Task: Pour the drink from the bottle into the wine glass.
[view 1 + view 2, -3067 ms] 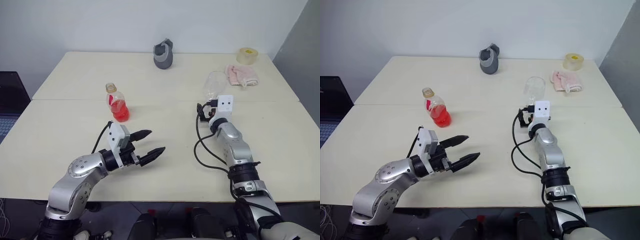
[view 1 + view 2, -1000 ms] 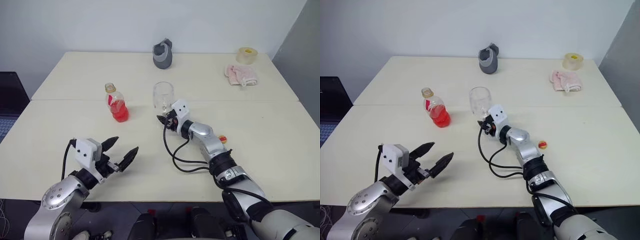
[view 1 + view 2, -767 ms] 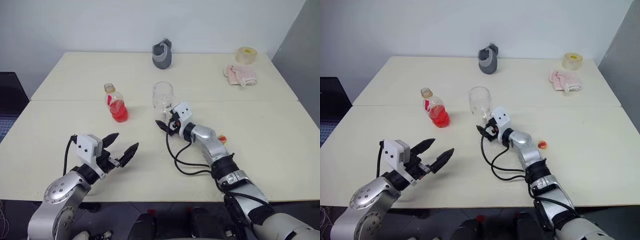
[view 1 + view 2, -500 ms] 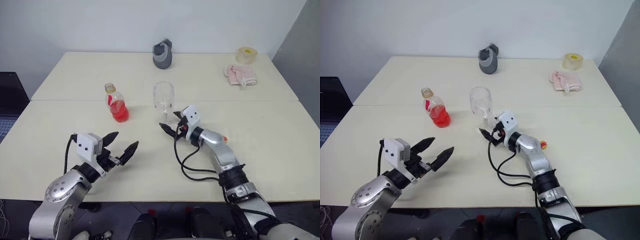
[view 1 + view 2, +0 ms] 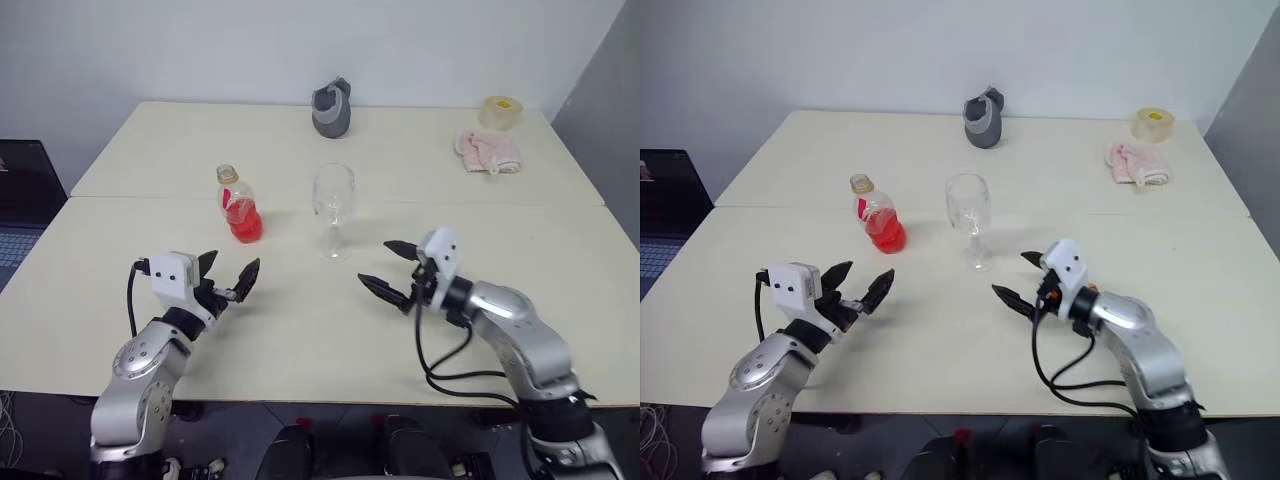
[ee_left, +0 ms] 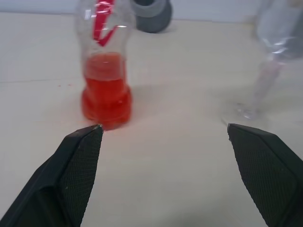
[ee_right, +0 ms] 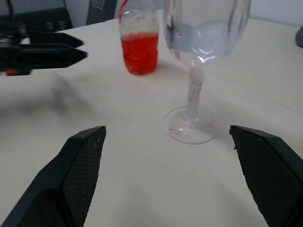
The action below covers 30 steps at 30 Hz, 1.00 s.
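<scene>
Right gripper (image 5: 393,267) hangs above the table (image 5: 300,330) with its two black fingers spread wide and nothing between them, tips aimed toward the wine glass (image 5: 333,208) from the near right side, apart from it. The fingers are dark, tapered wedges with a fine knurled texture on the inner faces; a white block sits on the wrist and a black cable loops below the silver arm.

Left gripper (image 5: 229,278) is also wide apart and empty, low over the table, pointing up toward the bottle (image 5: 239,207), which stands to the left of the wine glass, a short gap between the two.

The wine glass stands upright near the middle of the table: clear, rounded bowl, thin stem, flat round foot planted on the surface. No red shows in the bowl.

The bottle stands upright too, small, clear plastic, rounded in the body with a red label band up near the shoulder and a pale yellowish top. The drink (image 6: 105,94) is bright red and see-through, filling only the lower part of the bottle.

The table is pale cream, smooth and matte, with a seam running across just behind the wine glass. Far behind the wine glass sits a grey moulded holder (image 5: 331,108). Off to the back right of it lie a crumpled pink cloth (image 5: 487,150) and a roll of yellowish tape (image 5: 501,112).
</scene>
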Each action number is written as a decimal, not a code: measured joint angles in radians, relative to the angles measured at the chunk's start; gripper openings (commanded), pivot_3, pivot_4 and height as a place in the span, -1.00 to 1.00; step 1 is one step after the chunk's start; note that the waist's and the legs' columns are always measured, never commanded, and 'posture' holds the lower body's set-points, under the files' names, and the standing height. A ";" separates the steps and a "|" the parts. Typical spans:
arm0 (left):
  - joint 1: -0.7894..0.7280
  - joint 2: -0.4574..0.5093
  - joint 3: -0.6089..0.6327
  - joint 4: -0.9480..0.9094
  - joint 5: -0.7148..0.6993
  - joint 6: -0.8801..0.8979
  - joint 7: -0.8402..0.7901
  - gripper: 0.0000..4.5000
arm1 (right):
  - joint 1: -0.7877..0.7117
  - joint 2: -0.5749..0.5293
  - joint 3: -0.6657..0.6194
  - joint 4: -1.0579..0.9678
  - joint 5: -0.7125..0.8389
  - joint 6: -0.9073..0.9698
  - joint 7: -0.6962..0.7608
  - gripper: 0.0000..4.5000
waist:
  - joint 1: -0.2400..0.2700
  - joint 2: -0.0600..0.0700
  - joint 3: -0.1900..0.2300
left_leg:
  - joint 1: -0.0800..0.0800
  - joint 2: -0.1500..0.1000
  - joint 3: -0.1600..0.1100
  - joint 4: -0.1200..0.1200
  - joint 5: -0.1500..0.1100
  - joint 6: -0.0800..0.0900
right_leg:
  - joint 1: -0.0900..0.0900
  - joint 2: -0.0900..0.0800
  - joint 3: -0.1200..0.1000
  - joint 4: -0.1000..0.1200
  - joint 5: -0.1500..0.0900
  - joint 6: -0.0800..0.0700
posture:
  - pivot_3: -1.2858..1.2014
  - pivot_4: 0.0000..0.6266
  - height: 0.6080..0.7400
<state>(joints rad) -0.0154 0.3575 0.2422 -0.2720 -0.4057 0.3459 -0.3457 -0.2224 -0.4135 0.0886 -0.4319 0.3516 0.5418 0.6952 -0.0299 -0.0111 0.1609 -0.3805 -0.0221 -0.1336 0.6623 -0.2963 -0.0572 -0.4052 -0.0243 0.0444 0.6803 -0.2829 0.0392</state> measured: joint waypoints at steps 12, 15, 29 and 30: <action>-0.214 0.017 -0.001 0.276 0.114 -0.160 -0.008 1.00 | 0.004 -0.056 -0.054 -0.158 0.145 0.058 0.007 0.98 | 0.001 -0.001 0.000 | 0.000 -0.001 0.001 0.000 0.000 0.000 | 0.000 0.001 -0.001 0.000 0.000 0.000 | 0.03 -0.52 1.00; -0.261 0.029 -0.001 0.330 0.121 -0.180 -0.020 1.00 | -0.005 -0.045 -0.047 -0.167 0.159 0.074 -0.018 0.98 | -0.001 -0.001 0.000 | 0.000 -0.001 0.000 0.000 0.000 -0.001 | 0.000 0.000 -0.001 0.000 0.000 0.000 | 0.03 -0.52 1.00; -0.406 0.044 -0.020 0.571 0.163 -0.257 -0.084 1.00 | -0.011 -0.048 -0.047 -0.222 0.220 0.102 -0.064 0.98 | 0.000 -0.001 0.000 | 0.000 -0.001 0.000 0.000 0.001 -0.001 | 0.000 0.000 -0.001 0.000 0.000 0.000 | 0.03 -0.52 1.00; -0.418 0.045 -0.020 0.593 0.165 -0.266 -0.088 1.00 | -0.009 -0.049 -0.047 -0.223 0.220 0.102 -0.064 0.98 | 0.000 -0.001 0.000 | 0.000 -0.001 0.000 0.000 0.001 -0.001 | 0.000 0.000 -0.001 0.000 0.000 0.000 | 0.03 -0.52 1.00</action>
<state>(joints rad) -0.4339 0.4027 0.2220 0.3208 -0.2404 0.0799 -0.4336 -0.2315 -0.4629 0.0412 -0.6549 0.5720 0.6439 0.6310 -0.0304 -0.0121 0.1605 -0.3805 -0.0229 -0.1340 0.6626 -0.2956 -0.0583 -0.4050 -0.0240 0.0431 0.6806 -0.2829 0.0393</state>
